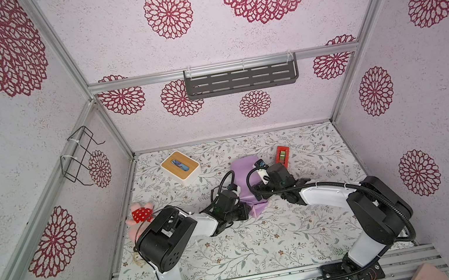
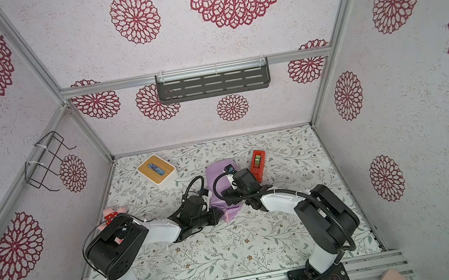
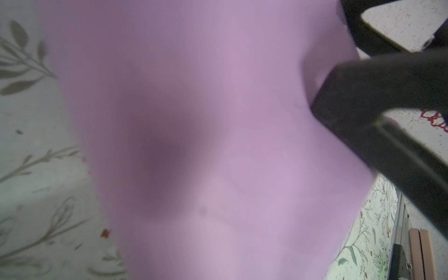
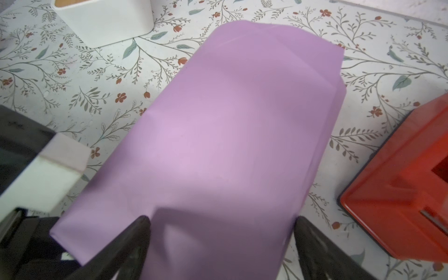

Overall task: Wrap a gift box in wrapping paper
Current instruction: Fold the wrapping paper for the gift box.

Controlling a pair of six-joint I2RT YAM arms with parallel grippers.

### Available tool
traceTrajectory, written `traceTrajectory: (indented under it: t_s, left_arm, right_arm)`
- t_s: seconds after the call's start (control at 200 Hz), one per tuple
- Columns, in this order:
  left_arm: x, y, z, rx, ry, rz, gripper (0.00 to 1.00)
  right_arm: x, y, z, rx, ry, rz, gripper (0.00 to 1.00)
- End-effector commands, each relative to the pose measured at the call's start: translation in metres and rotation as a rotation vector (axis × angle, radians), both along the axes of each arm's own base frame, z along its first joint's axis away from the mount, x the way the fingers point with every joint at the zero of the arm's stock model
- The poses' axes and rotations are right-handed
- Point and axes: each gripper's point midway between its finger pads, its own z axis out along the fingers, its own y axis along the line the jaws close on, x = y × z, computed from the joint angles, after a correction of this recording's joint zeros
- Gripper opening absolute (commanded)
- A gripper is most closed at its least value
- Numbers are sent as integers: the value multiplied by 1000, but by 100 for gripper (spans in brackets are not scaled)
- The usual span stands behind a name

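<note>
Well to the left of the left fingers (image 3: 358, 97), a pink plush toy (image 1: 140, 219) lies on the floral tabletop (image 1: 265, 241), and a white box with a wooden top (image 1: 180, 166) sits beyond them. 1 of those fingers touches the wrapping paper (image 1: 241, 175), but I cannot tell whether the pair is closed. The paper, lilac side out, forms a long bundle between both arms' fingers, and the gift box is hidden. The 2 right fingers (image 4: 134, 242) stand wide apart, 1 on either side of the bundle. Beyond them to the right sits a red tape dispenser (image 1: 282, 156).
</note>
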Motion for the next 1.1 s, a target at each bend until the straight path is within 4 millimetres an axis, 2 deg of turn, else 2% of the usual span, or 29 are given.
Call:
traceTrajectory:
  t_s: [0.0, 0.47, 0.846, 0.961, 1.096]
  left_arm:
    - [-20, 1, -16, 29, 41, -44, 12]
    - [-38, -7, -22, 45, 70, -96, 11]
    - [-62, -13, -27, 38, 122, -148, 7]
    - [-63, -15, -26, 33, 123, -157, 7]
    - [-53, -16, -19, 21, 97, -144, 7]
  right_arm:
    - [-35, -12, -51, -106, 161, 33, 93]
    - [-33, -11, -49, -106, 160, 33, 93]
    - [-33, -12, -49, -110, 159, 30, 93]
    - [-33, -11, -51, -110, 164, 32, 93]
    - [-33, -11, -51, -109, 165, 29, 93]
